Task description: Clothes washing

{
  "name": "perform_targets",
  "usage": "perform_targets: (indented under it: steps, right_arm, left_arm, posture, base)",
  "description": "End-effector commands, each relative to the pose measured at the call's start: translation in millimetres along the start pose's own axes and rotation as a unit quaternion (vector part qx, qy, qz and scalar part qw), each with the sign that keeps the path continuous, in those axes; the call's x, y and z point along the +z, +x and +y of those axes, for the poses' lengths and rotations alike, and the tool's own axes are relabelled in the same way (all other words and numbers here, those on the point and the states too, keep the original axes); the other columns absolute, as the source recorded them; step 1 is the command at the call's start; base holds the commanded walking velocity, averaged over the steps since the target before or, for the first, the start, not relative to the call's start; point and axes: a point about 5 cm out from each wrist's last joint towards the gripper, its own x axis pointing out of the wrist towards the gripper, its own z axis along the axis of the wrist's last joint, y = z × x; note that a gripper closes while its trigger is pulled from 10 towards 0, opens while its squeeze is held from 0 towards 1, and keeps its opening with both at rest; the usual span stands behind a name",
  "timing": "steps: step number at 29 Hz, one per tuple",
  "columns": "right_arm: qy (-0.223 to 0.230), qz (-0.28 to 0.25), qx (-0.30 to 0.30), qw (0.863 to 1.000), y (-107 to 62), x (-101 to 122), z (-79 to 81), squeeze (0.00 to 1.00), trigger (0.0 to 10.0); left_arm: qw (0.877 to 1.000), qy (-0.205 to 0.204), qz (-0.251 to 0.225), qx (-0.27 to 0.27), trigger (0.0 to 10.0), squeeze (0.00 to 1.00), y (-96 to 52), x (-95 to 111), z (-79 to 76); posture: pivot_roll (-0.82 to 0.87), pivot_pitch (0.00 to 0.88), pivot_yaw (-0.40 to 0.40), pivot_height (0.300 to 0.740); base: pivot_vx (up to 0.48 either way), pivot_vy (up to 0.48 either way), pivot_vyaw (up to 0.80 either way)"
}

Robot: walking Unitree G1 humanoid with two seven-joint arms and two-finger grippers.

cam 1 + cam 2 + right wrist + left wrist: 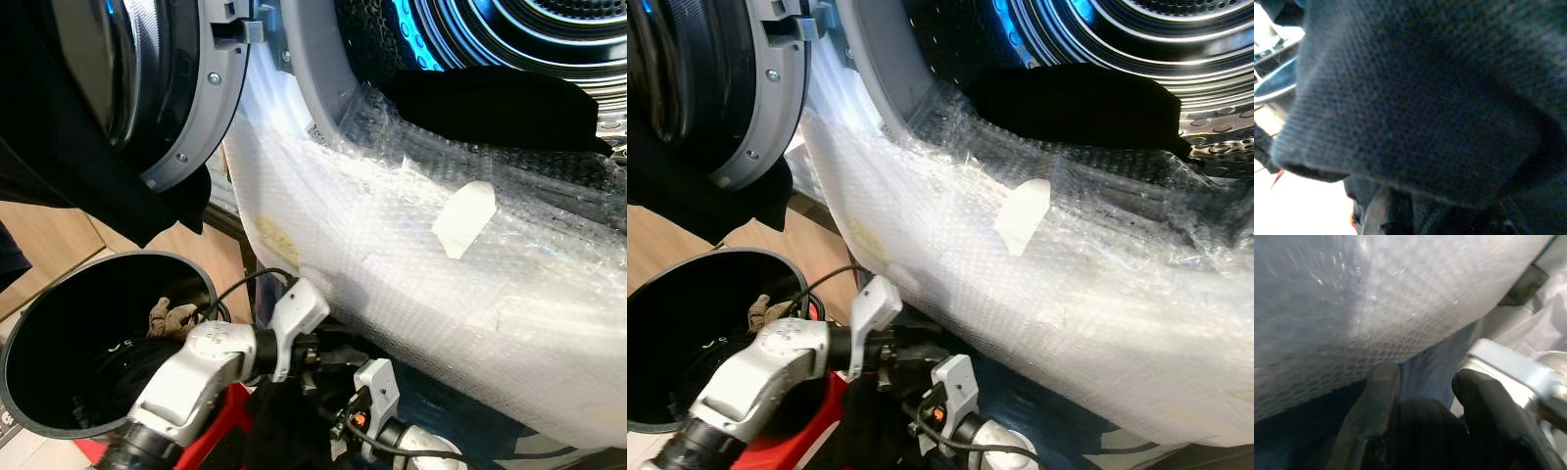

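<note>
A black garment point(490, 103) drapes over the bubble-wrapped rim of the open washing machine drum point(411, 186), left claw point(1420, 426) open and empty below (right claw's grip: cannot tell), round black laundry bucket point(59, 294) nearby.

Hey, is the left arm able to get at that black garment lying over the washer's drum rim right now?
Probably not yet. The left gripper sits low beneath the bubble wrap bulging over the washer's front, while the black garment lies above, so that bulge stands between them.

Black garment point(490, 106), white bubble wrap point(411, 255), dark grey bucket point(59, 294).
</note>
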Motion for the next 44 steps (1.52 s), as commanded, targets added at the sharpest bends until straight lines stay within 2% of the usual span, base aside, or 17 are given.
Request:
perform_targets:
  steps: [1, 5, 7, 11, 15, 17, 18, 19, 21, 22, 23, 25, 30, 33, 37, 39, 44]
  right_arm:
    - [0.024, 0.032, -0.013, 0.999, -10.4, -16, -4.1, 0.00, 0.0]
    - [0.020, 0.036, 0.002, 0.999, -15.7, -18, -2.2, 0.00, 0.0]
    - [0.017, 0.038, 0.012, 0.999, -20.8, -18, -1.0, 0.00, 0.0]
    - [0.014, 0.039, 0.015, 0.999, -24.8, -18, -1.3, 0.00, 0.0]
    - [0.010, 0.038, 0.027, 0.999, -32.9, -15, 1.7, 0.00, 0.0]
    - [0.009, 0.038, 0.030, 0.999, -34.1, -15, 2.3, 0.00, 0.0]
    - [0.007, 0.038, 0.035, 0.999, -36.3, -14, 3.3, 0.00, 0.0]
    - [0.004, 0.032, 0.046, 0.998, -40.3, -11, 6.3, 0.00, 0.0]
    - [0.003, 0.024, 0.056, 0.998, -42.5, -7, 9.3, 0.00, 0.0]
    - [-0.004, 0.015, 0.068, 0.998, -44.0, -1, 13.2, 0.00, 0.0]
    - [-0.005, 0.012, 0.071, 0.997, -44.4, 1, 14.3, 0.00, 0.0]
    - [-0.015, -0.025, 0.109, 0.994, -48.2, 23, 26.7, 0.00, 0.0]
    - [-0.032, -0.119, 0.171, 0.977, -57.1, 73, 49.3, 0.00, 0.0]
    - [-0.030, -0.152, 0.198, 0.968, -61.2, 88, 57.9, 0.00, 0.0]
    - [-0.031, -0.235, 0.239, 0.942, -71.6, 125, 70.7, 0.00, 0.0]
    - [-0.041, -0.308, 0.275, 0.910, -84.0, 158, 79.1, 0.00, 0.0]
    - [-0.074, -0.371, 0.301, 0.876, -98.2, 199, 78.8, 0.00, 0.0]
  left_arm:
    - [0.999, 0.022, -0.035, -0.022, 10.0, 1.00, -10.1, 18, -7.4]
    - [0.999, 0.022, -0.014, 0.028, 10.0, 1.00, -30.4, 12, -2.3]
    - [0.995, 0.006, -0.011, 0.098, 10.0, 1.00, -50.1, 6, 5.3]
    - [0.987, -0.004, -0.018, 0.158, 10.0, 1.00, -64.6, 3, 10.7]
    - [0.958, -0.015, -0.020, 0.286, 10.0, 1.00, -91.3, -7, 17.7]
    - [0.952, -0.017, -0.021, 0.305, 10.0, 1.00, -95.0, -9, 18.8]
    - [0.940, -0.012, -0.022, 0.342, 10.0, 1.00, -101.0, -12, 21.7]
    - [0.909, -0.006, -0.034, 0.416, 10.0, 0.00, -112.1, -17, 28.4]
    - [0.881, -0.001, -0.041, 0.471, 10.0, 0.00, -120.1, -21, 33.9]
    - [0.857, -0.007, -0.045, 0.513, 10.0, 0.00, -126.4, -27, 38.9]
    - [0.851, -0.010, -0.046, 0.523, 10.0, 0.00, -127.8, -29, 39.8]
    - [0.824, -0.003, -0.057, 0.564, 10.0, 0.00, -133.1, -34, 44.2]
    - [0.793, 0.006, -0.054, 0.607, 10.0, 0.00, -140.9, -44, 50.2]
    - [0.789, 0.005, -0.045, 0.613, 10.0, 0.00, -141.2, -49, 51.7]
    - [0.796, 0.020, -0.037, 0.604, 10.0, 0.00, -133.4, -52, 52.6]
    - [0.796, 0.012, -0.034, 0.604, 10.0, 0.00, -129.6, -57, 53.1]
    - [0.808, 0.016, -0.003, 0.589, 10.0, 0.00, -119.6, -72, 51.5]
  posture:
    - [0.01, 0.157, -0.029, 0.740]
    - [0.02, 0.163, -0.029, 0.740]
    - [0.02, 0.164, -0.030, 0.740]
    - [0.03, 0.162, -0.029, 0.740]
    - [0.04, 0.163, -0.031, 0.740]
    - [0.04, 0.163, -0.031, 0.740]
    - [0.05, 0.162, -0.034, 0.740]
    - [0.06, 0.162, -0.034, 0.740]
    - [0.06, 0.162, -0.034, 0.740]
    - [0.07, 0.159, -0.030, 0.740]
    - [0.07, 0.157, -0.030, 0.740]
    - [0.06, 0.154, -0.023, 0.740]
    - [0.04, 0.149, -0.008, 0.740]
    - [0.04, 0.146, -0.007, 0.740]
    - [0.04, 0.139, -0.006, 0.740]
    - [0.04, 0.141, -0.001, 0.740]
    - [0.03, 0.137, 0.005, 0.740]
  base:
    - [0.000, 0.000, 0.00]
    - [0.000, 0.000, 0.00]
    - [0.000, 0.000, 0.00]
    - [0.000, 0.000, 0.00]
    - [0.000, 0.000, 0.00]
    - [0.000, 0.000, 0.00]
    - [0.000, 0.000, 0.00]
    - [0.000, 0.000, 0.00]
    - [0.000, 0.000, 0.00]
    - [0.000, 0.000, 0.00]
    - [0.000, 0.000, 0.00]
    - [0.000, 0.000, 0.00]
    - [0.000, 0.000, 0.00]
    - [0.000, 0.000, 0.00]
    - [0.000, 0.000, 0.00]
    - [0.000, 0.000, 0.00]
    - [0.000, 0.000, 0.00]
